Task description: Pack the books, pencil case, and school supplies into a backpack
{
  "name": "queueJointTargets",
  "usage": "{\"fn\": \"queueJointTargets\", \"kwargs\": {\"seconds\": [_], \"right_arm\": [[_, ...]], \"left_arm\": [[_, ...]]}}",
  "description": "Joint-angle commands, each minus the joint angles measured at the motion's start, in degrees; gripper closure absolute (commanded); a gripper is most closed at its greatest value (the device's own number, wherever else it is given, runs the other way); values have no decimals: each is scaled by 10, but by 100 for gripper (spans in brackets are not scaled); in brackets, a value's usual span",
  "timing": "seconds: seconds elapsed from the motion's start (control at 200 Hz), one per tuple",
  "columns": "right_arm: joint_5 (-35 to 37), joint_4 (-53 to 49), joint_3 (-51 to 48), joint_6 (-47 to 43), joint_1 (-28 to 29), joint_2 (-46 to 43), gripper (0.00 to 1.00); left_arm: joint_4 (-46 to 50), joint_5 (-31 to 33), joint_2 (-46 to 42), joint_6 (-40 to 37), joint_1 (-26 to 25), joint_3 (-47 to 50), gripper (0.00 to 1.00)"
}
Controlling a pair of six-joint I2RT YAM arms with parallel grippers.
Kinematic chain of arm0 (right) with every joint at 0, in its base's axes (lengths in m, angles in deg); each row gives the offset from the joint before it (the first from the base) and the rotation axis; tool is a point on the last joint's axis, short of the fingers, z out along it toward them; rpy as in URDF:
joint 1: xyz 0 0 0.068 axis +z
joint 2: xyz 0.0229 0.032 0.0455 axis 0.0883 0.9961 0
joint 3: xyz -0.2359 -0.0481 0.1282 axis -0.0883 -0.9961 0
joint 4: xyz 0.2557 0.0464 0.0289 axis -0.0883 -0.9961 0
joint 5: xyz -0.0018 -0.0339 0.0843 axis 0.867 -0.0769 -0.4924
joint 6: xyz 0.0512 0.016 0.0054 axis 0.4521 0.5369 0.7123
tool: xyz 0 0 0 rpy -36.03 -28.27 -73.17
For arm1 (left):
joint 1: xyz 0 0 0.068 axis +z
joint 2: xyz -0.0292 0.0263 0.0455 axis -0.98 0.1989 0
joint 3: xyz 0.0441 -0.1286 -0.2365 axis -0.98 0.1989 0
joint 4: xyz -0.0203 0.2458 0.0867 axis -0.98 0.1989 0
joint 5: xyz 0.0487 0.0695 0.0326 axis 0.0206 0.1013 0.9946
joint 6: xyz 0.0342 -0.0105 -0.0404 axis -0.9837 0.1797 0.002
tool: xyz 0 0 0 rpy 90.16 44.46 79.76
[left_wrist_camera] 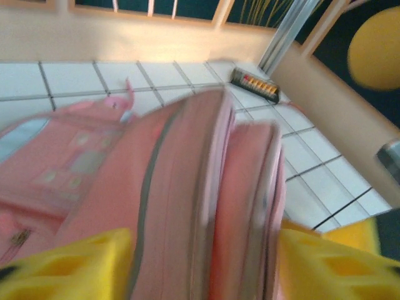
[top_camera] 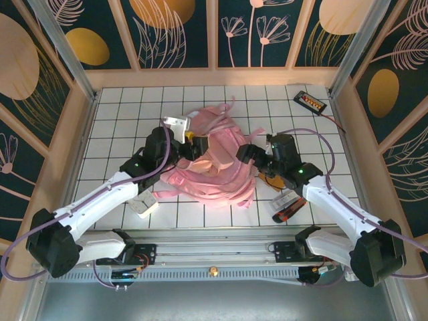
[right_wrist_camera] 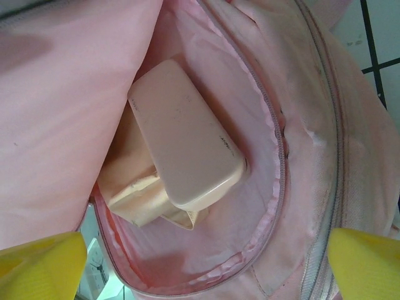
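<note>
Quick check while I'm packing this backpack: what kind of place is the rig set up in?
Probably a purpose-built robot test booth, not a real classroom: a white gridded tabletop, boxed in by wood-framed wall panels with printed plant designs, and metal corner posts.

- Backpack (top_camera: 224, 184): light pink, slumped mid-table, main compartment gaping open.
- Pencil case (right_wrist_camera: 187, 147): beige-pink, oblong, lying aslant inside that compartment.
- Plastic-wrapped pack (top_camera: 289, 207): dark contents, near right.
</note>
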Motion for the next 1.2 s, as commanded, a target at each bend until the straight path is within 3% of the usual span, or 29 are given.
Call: {"fn": "queueJointTargets", "kwargs": {"seconds": [0.0,0.025,0.045,0.195,0.32,0.425,0.545,0.921,0.986,1.191], "right_arm": [[2,-2,-9,2,-7,-11,1],[0,-1,-9,3,-9,-11,1],[-1,-1,-9,6,-10,-11,1],[-1,-13,-6,8,-14,-22,1],[8,-43,-3,6,-14,-18,1],[-12,-40,-24,14,-11,-3,1],[-38,9,-77,50,-9,1,1],[-36,134,-120,71,-3,66,2],[-36,149,-111,60,-17,85,7],[-80,202,-67,28,-86,172,47]], "left_arm": [[-45,-7,-22,4,1,-17,16],[-43,-7,-26,2,1,-16,4],[-41,-6,-30,1,1,-16,1],[-9,18,-68,5,2,-15,1],[57,56,-88,78,17,-8,1],[116,19,-82,139,50,5,1],[118,-23,-86,193,97,58,1],[-44,-188,-92,344,256,229,1],[-60,-194,-89,351,268,240,1],[-60,-198,-82,340,283,241,1]]}}
